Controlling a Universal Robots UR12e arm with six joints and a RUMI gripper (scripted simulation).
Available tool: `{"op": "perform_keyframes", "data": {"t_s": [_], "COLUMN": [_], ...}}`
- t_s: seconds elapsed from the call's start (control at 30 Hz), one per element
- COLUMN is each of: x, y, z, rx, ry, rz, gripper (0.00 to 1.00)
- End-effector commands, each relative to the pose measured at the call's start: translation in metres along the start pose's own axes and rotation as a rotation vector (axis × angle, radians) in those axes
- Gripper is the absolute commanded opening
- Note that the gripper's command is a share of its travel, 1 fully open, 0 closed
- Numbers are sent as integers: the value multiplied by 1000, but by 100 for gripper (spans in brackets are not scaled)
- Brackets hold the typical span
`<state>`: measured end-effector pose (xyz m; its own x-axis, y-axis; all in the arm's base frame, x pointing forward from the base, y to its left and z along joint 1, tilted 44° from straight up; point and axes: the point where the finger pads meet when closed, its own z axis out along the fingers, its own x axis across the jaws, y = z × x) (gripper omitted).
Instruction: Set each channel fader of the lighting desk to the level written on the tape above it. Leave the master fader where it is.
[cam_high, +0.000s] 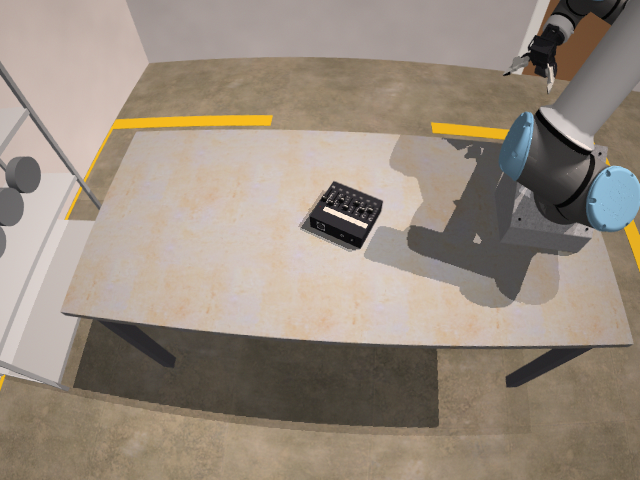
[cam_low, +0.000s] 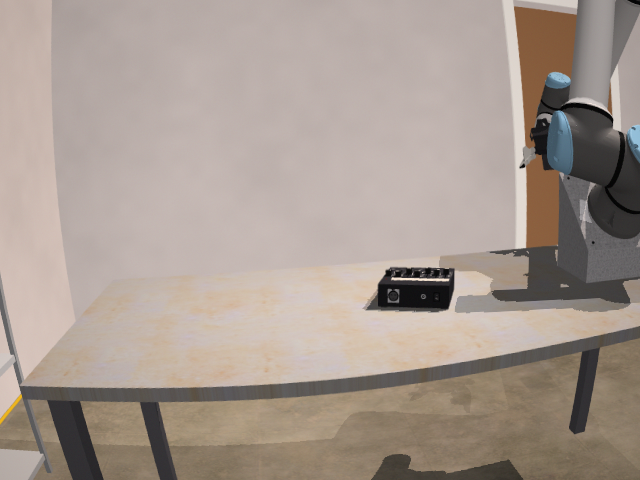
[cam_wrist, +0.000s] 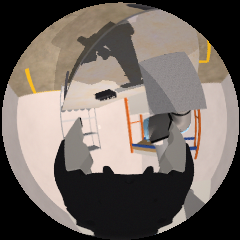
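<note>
The lighting desk (cam_high: 345, 214) (cam_low: 416, 288) (cam_wrist: 104, 94) is a small black box near the middle of the table (cam_high: 206, 248) (cam_low: 232, 330). A pale strip of tape (cam_high: 343, 216) runs across its top, with a row of small faders (cam_high: 351, 202) beside it; the writing is too small to read. My gripper (cam_high: 532, 69) (cam_low: 527, 157) (cam_wrist: 126, 119) is open and empty. It hangs high in the air beyond the table's far right corner, far from the desk.
The arm's grey base block (cam_high: 547, 227) (cam_low: 589, 248) stands on the table's right end, with the big arm joints (cam_high: 563, 165) above it. A metal shelf rack (cam_high: 31, 217) stands at the left. Yellow floor lines (cam_high: 191, 121) run behind the table.
</note>
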<state>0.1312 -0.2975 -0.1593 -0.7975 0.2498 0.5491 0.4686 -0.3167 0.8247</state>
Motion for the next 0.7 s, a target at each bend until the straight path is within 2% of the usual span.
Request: {"op": "perform_keyframes", "data": {"t_s": [0.0, 0.1, 0.17, 0.33, 0.5, 0.67], "x": [-25, -44, -44, -79, -117, -152], "y": [20, 35, 35, 65, 99, 136], "z": [9, 19, 19, 43, 79, 128], "rx": [94, 163, 163, 291, 425, 551], "ry": [5, 18, 18, 57, 123, 221], "rz": [-87, -160, -160, -311, -498, -717], "gripper": [100, 100, 100, 100, 100, 100]}}
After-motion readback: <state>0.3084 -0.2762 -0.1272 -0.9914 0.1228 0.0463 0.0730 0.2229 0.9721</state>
